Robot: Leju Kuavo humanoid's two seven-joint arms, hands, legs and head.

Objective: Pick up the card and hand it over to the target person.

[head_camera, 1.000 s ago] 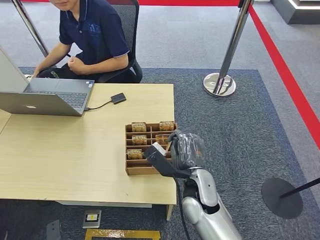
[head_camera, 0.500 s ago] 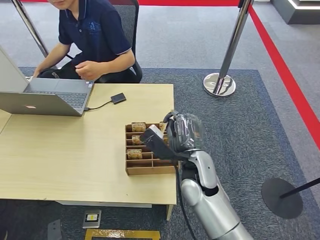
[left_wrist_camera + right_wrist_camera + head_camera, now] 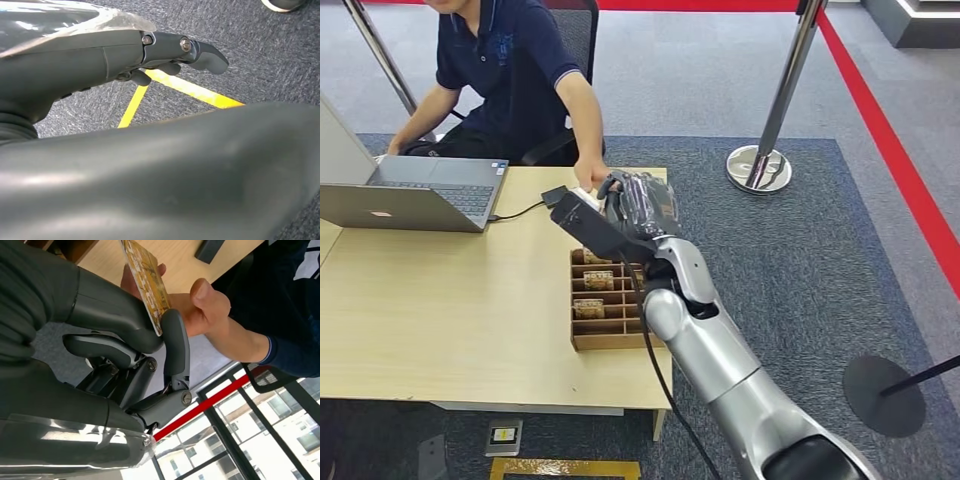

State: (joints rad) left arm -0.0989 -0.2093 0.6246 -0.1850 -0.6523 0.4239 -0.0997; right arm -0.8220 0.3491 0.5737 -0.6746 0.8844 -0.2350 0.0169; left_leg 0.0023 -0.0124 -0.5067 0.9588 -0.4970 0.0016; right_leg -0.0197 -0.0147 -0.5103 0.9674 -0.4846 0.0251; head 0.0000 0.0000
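One card (image 3: 146, 284), pinched by right hand (image 3: 124, 355), person's hand (image 3: 196, 307) touching

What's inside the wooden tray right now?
The wooden tray holds three card stacks in its left compartments. The right hand, pinching the card, and its arm cover the tray's right compartments, contents unseen.

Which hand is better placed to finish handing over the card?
Right. The right hand already pinches the card against the person's hand; the left hand hangs over the carpet.
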